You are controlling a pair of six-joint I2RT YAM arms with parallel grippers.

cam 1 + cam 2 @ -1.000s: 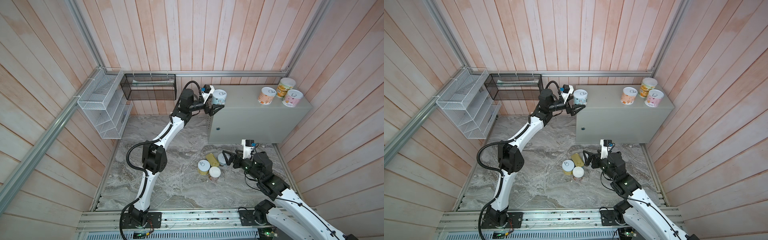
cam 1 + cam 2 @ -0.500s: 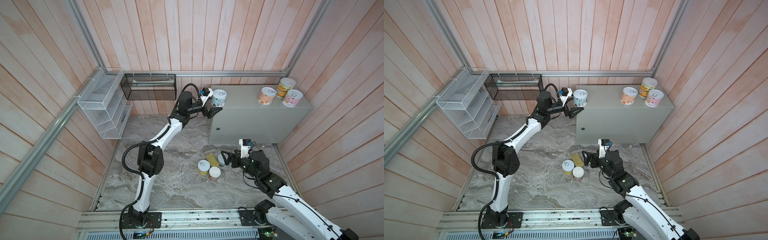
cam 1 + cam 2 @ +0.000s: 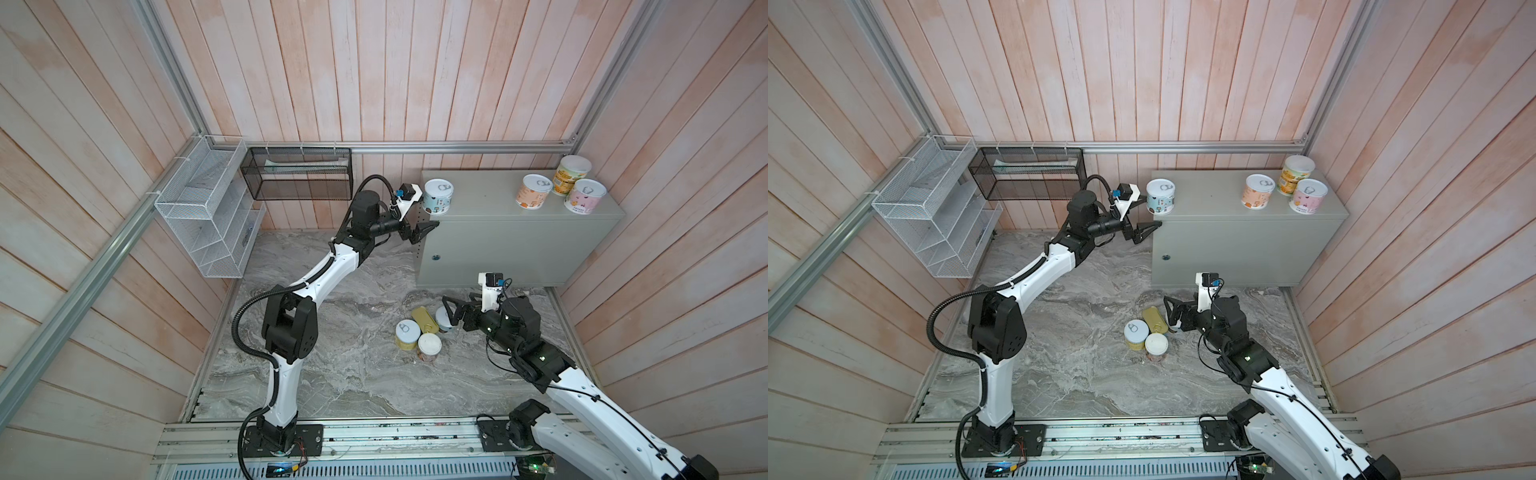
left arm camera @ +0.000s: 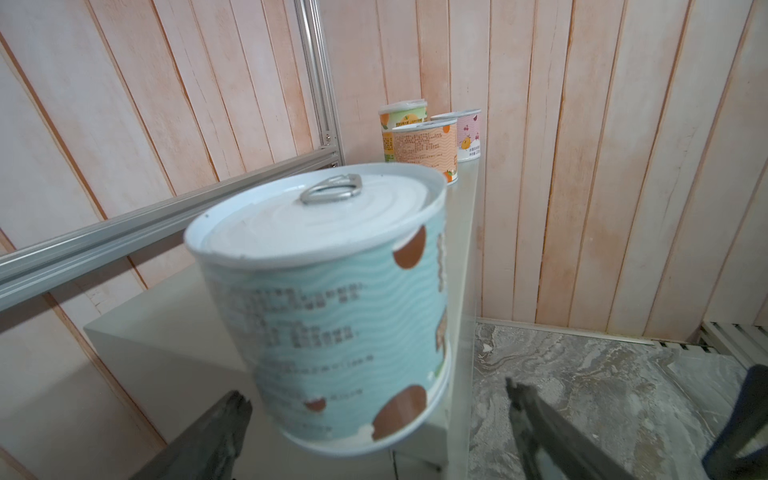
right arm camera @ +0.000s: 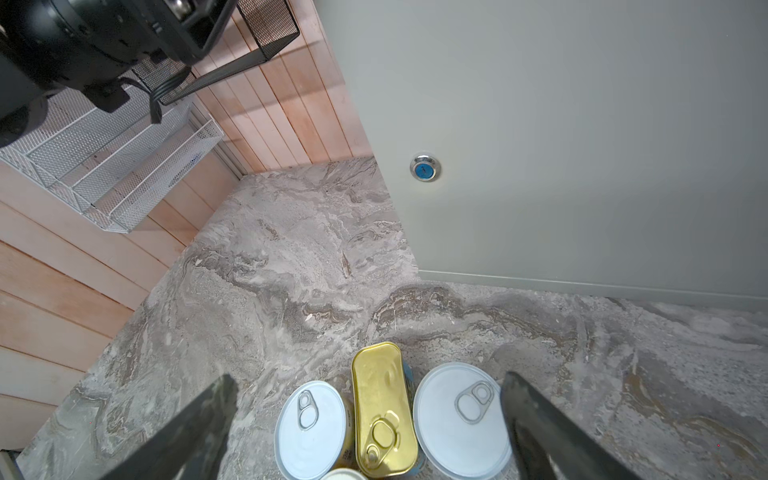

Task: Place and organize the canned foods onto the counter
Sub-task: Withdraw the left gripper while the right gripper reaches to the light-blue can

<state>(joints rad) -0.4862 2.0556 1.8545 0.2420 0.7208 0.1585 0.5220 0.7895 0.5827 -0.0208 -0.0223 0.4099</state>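
The counter point(image 3: 519, 245) is the pale grey-green cabinet at the back right. A teal can point(image 3: 438, 196) point(image 4: 324, 299) stands on its left front corner. My left gripper point(image 3: 424, 214) point(image 4: 376, 395) is open just short of it, clear of the can. An orange can point(image 3: 533, 197), a yellow-green can point(image 3: 571, 174) and a pink can point(image 3: 584, 195) stand at the counter's right end. On the floor lie a yellow can point(image 3: 406, 336), a gold-topped rectangular tin point(image 3: 424, 319) point(image 5: 382, 407), a white-topped can point(image 3: 429, 347) and a silver-topped can point(image 5: 461, 419). My right gripper point(image 3: 451, 316) point(image 5: 368, 384) hangs open over them.
A white wire basket point(image 3: 208, 216) hangs on the left wall and a black mesh basket point(image 3: 299, 178) on the back wall. The grey marbled slab point(image 3: 345, 361) forms the floor. The counter's round lock point(image 5: 424, 168) faces my right gripper. Wooden walls close in all sides.
My left gripper has drawn back and down a little from the teal can, which stays on the counter. My right gripper has barely moved over the floor cans.
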